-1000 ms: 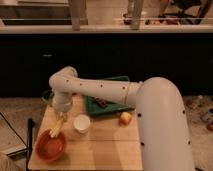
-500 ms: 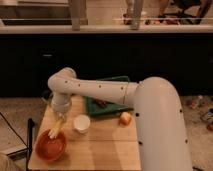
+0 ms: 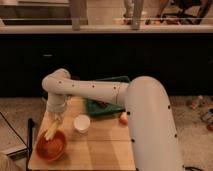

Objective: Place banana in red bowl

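my gripper point(image 3: 56, 118) is just above the red bowl point(image 3: 50, 146), pinching the top of the banana point(image 3: 52, 130). its low end touches the bowl's rim. i think i should go down a bit and let go softly. i count one banana, one red bowl, one white cup point(image 3: 81, 123), one green tray point(image 3: 106, 107).

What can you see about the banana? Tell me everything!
The banana is yellow and long, slanting down to the left. Its lower end reaches over the back rim of the red bowl, at the table's front left corner. Its upper end sits right under the gripper, which seems to hold it. A white cup stands nearby.
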### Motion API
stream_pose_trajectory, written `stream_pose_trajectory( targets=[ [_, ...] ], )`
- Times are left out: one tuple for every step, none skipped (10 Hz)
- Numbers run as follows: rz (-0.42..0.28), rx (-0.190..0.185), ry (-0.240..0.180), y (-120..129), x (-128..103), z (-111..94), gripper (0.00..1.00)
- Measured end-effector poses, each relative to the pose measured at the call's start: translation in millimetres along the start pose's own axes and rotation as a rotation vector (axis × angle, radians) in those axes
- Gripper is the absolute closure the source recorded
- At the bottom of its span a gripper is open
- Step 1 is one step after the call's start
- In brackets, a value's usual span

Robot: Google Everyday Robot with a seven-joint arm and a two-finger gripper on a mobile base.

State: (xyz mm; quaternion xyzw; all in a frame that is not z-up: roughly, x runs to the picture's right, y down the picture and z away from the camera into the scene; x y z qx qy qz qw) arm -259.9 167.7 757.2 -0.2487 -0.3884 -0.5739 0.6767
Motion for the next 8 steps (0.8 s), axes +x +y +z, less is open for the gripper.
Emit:
stream_pose_trajectory(
  targets=[
    [-0.002, -0.001, -0.002, -0.6, -0.5, 0.4, 0.20],
    [-0.006, -0.003, -0.003, -1.9, -1.6, 1.0, 0.20],
    [-0.008, -0.003, -0.004, -2.7, -2.4, 1.3, 0.20],
    [-0.009, -0.003, -0.004, -3.2, -2.9, 1.3, 0.20],
    [-0.010, -0.003, -0.004, -3.4, -3.2, 1.5, 0.20],
    [-0.010, -0.002, -0.004, -3.7, -3.6, 1.1, 0.20],
    [-0.012, -0.002, -0.004, -3.9, -4.0, 0.8, 0.20],
    [-0.012, -0.001, -0.002, -3.7, -3.9, 0.3, 0.20]
  ],
)
